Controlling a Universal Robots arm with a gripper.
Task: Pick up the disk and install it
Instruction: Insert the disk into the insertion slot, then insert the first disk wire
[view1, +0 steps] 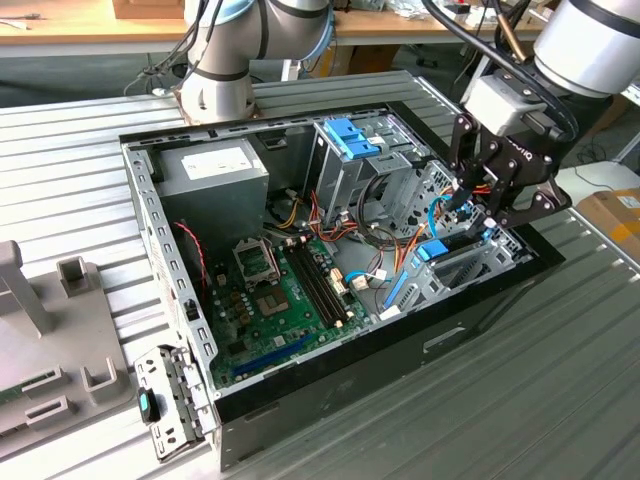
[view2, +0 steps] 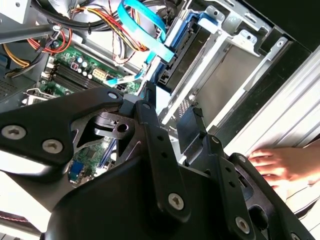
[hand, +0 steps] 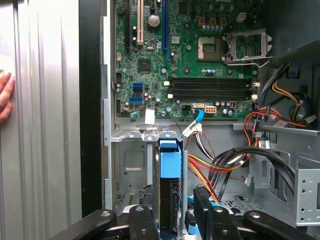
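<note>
Pincer (view2: 172, 102), jaws apart, hangs over the disk (hand: 171, 167) in a corner of the case (view1: 400, 350); probably stiff, weighty, fragile: grip its flat sides.

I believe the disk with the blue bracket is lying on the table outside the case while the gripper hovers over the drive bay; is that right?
Not quite. The disk stands on edge inside the case, in the drive bay, as the first wrist view shows. The gripper does hover over the drive bay, directly above the disk.
</note>
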